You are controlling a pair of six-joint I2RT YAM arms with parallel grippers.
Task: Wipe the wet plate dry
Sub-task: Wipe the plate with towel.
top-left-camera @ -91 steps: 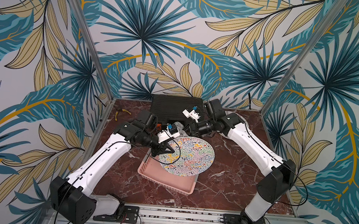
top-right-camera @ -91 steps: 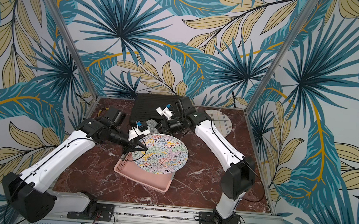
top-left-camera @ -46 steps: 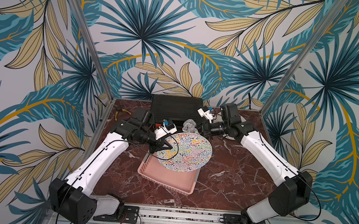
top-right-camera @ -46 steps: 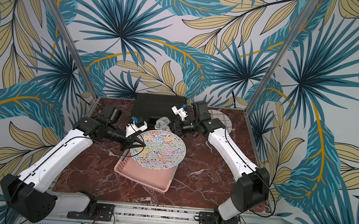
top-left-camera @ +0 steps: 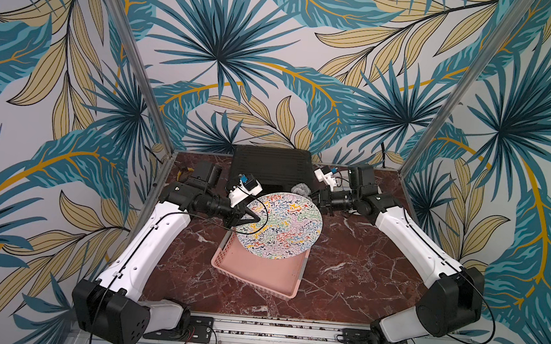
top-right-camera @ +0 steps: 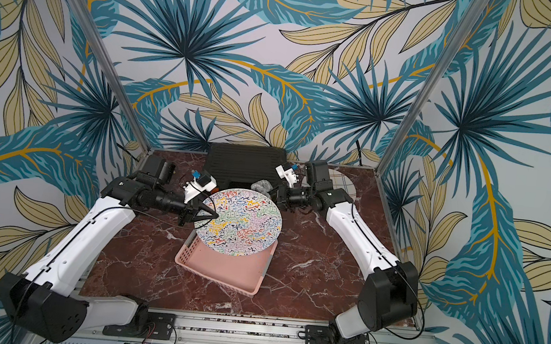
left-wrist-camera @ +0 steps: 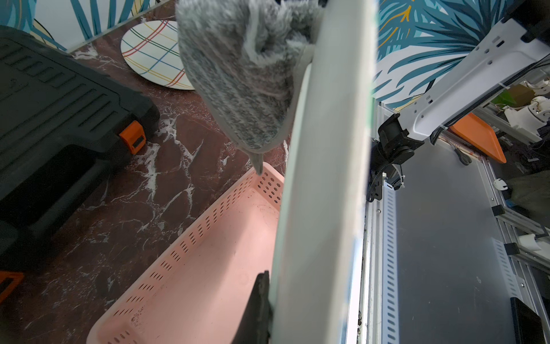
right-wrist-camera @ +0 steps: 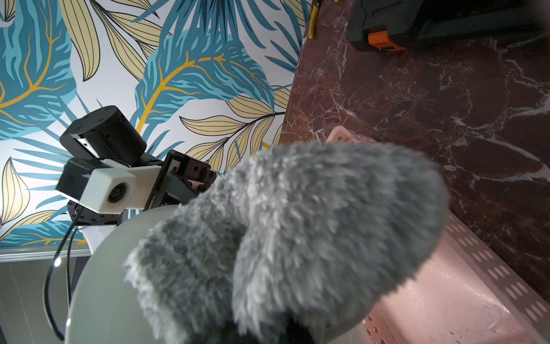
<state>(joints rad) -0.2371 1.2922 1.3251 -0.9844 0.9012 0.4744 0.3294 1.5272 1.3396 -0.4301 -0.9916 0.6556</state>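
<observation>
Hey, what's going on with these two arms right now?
The left tool grips the squiggle-patterned plate by its rim, holding it tilted above the pink basket. The right tool holds a fluffy grey cloth at the plate's far edge, on its plain back side.

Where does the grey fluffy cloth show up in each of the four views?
Top view: cloth at the far rim of the plate, beside the black case.
Top view: cloth in the same spot, at the plate's far rim.
Left wrist: cloth large, at the plate's pale side.
Right wrist: cloth close up, hiding much of the plate.
Shared landmark: pink basket.
</observation>
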